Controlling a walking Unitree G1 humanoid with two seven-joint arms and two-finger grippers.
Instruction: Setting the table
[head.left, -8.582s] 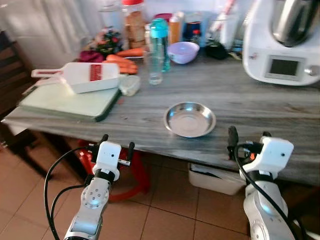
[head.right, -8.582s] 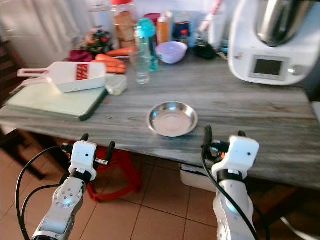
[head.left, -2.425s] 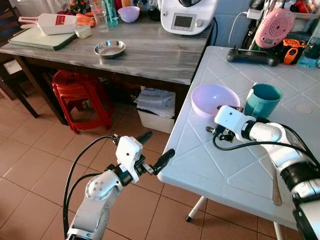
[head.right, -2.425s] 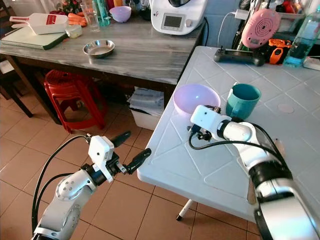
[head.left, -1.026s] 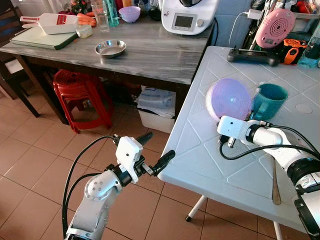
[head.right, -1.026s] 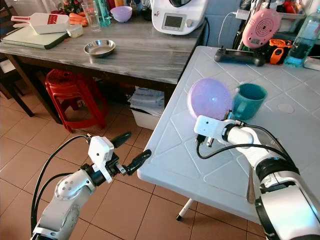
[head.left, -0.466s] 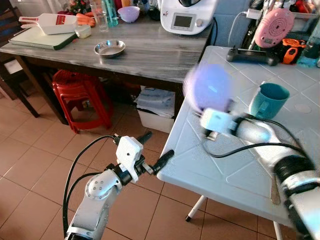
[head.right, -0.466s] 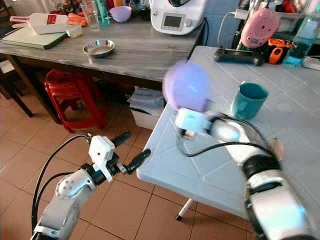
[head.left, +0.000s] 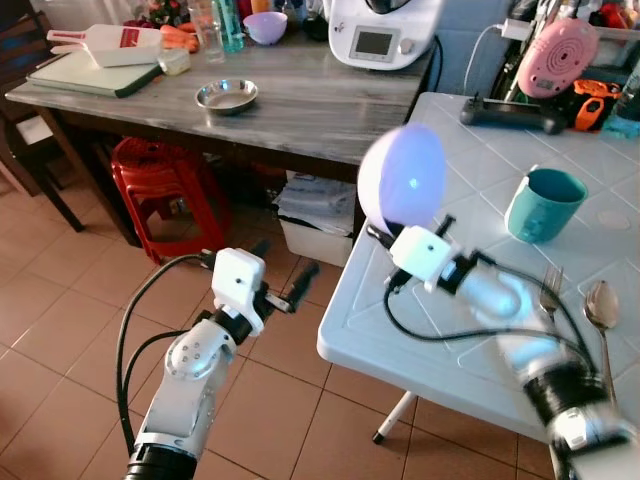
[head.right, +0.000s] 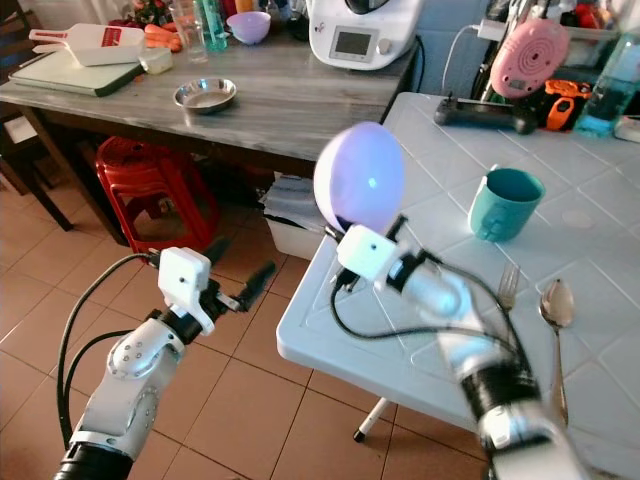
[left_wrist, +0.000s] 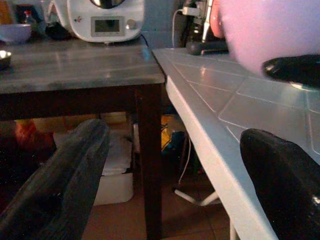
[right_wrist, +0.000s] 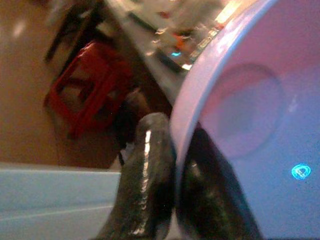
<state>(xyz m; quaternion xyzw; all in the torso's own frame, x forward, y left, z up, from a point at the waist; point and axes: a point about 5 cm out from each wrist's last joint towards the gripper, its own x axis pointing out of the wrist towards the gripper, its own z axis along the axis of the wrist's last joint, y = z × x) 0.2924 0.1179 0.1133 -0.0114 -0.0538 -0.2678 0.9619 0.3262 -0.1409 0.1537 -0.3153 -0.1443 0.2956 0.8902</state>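
With the right gripper (head.left: 385, 243) pinched on the rim of the lilac bowl (head.left: 402, 178), held tilted above the white table's (head.left: 430, 330) near corner, the carrying step looks under way. Next it likely needs a level set-down near the mug (head.left: 543, 204). The left gripper (head.left: 282, 282) hangs wide apart, idle.

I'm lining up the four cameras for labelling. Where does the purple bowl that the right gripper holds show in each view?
Left eye view: purple bowl upper centre, held on edge by the right gripper above the white table.
Right eye view: just above centre, over the table's near corner.
Left wrist view: pale blur at the top right corner.
Right wrist view: fills the right side, rim pinched between the fingers.
Shared landmark: the white table's edge.
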